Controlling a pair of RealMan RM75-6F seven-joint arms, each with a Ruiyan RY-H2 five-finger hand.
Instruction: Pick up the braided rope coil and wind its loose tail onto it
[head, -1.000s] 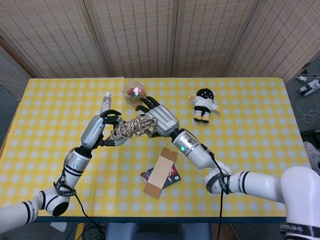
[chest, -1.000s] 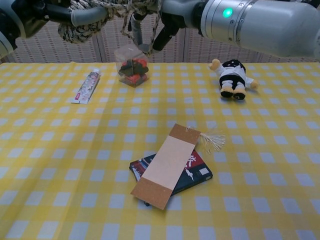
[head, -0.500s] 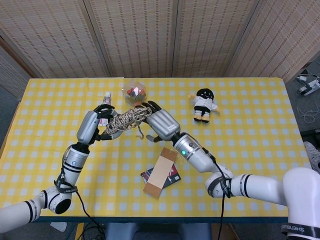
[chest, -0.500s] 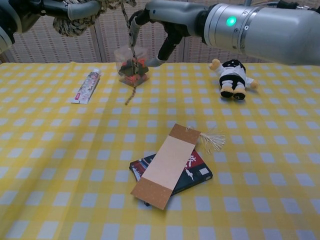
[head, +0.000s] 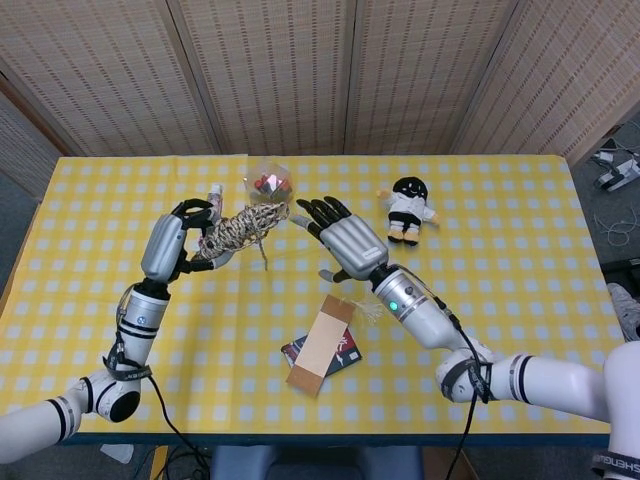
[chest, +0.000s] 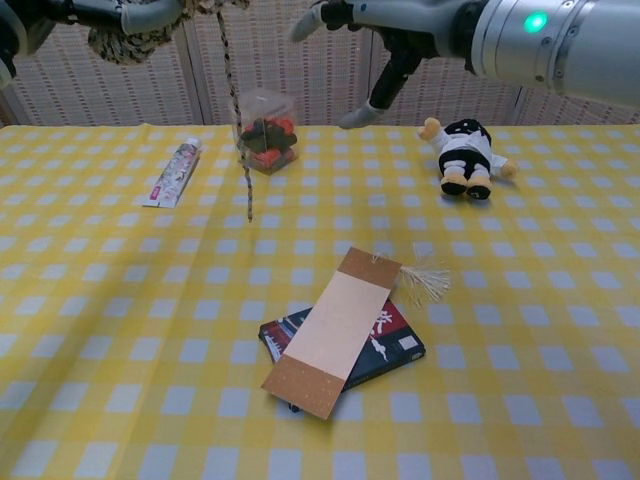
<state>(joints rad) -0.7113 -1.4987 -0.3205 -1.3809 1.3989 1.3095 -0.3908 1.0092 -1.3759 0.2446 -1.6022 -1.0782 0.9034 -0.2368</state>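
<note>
Right hand (head: 345, 243) is drawn back from the coil (head: 235, 229) since the earlier frames, fingers spread, nothing held. Coil is gripped aloft by left hand (head: 172, 243), above the table (head: 500, 290). Tail (chest: 236, 120) is left hanging loose. Step judged: re-grasp between winds; next, tail must be caught and wrapped round.

The head view looks steeply down from high above the near edge, taking in the whole tabletop (head: 500, 290) and the screen wall behind. The chest view sits low and close, facing down at a slant across the tabletop (chest: 120, 330). Both share the doll (head: 408, 210) (chest: 462, 155), the tube (chest: 172, 173) and the book (head: 325, 350) (chest: 345, 340).
</note>
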